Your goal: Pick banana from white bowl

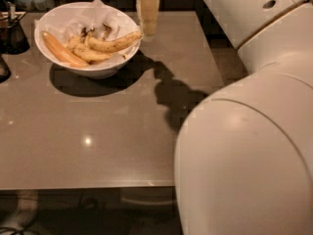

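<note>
Pincer (147, 12), cut off at the top edge, hangs just right of the bowl (93, 71); its state cannot be told. Banana (115, 43) lies inside, tip at the right rim. Bare tabletop (112, 146) extends in front of the bowl.

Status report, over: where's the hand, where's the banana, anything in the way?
Hand at right rim of white bowl, off the fruit. Banana on top in bowl, tip toward hand. Nothing covering it; orange-toned banana sits left.

Banana (115, 44) in bowl (49, 23), far L on table (122, 131); gripper (148, 13) just R of bowl.
</note>
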Controlling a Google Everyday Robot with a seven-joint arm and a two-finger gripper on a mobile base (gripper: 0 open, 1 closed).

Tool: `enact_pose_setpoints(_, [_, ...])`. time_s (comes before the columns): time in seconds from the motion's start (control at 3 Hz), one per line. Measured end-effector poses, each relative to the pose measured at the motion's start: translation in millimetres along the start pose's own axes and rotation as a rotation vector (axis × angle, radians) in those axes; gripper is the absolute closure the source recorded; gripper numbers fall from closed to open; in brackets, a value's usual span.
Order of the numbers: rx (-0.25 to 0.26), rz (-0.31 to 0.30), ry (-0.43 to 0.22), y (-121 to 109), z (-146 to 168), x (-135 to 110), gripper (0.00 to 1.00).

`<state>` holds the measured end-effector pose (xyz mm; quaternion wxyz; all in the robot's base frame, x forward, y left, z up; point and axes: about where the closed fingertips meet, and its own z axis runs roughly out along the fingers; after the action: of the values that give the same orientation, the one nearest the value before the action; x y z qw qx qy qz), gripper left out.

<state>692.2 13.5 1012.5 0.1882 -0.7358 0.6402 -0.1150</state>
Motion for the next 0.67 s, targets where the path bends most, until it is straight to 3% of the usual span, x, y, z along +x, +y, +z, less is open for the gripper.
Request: enact_pose_setpoints(0.67, [-0.011, -0.111, -0.042, -42, 47, -49, 0.00])
